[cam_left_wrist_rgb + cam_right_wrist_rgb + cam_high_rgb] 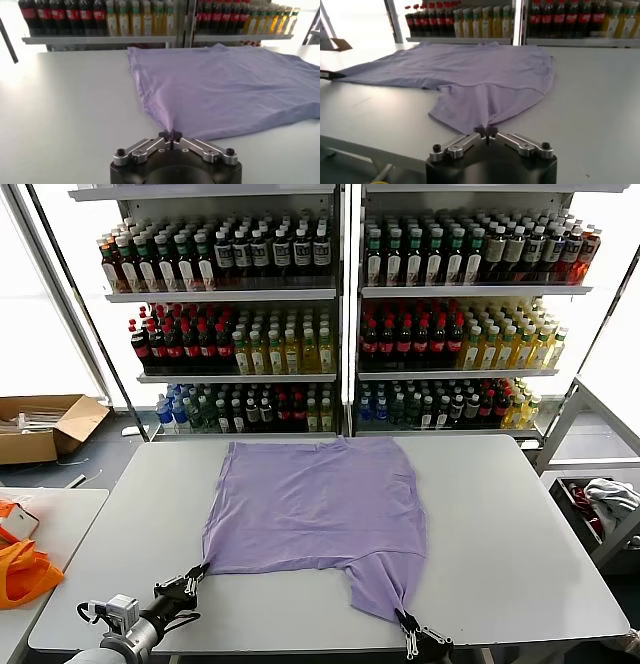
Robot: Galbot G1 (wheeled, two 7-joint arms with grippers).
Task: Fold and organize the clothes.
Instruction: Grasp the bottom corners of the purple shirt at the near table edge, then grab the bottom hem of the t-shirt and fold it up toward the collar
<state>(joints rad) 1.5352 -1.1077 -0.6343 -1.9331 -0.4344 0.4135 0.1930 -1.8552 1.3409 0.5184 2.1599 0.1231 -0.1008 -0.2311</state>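
The lavender T-shirt [315,509] lies spread flat on the grey table [520,534], plain side up, its printed graphic hidden. My left gripper [197,572] is shut on the shirt's near left corner; it shows in the left wrist view [170,135] pinching the cloth [225,85]. My right gripper [403,621] is shut on the near right corner, a flap pulled toward the table's front edge; in the right wrist view [485,132] its pads pinch the cloth [480,80].
Shelves of bottled drinks [340,314] stand behind the table. A side table at the left holds bright orange fabric [22,569]. A cardboard box [40,424] lies on the floor at the left; a bin with white-grey cloth [605,499] stands at the right.
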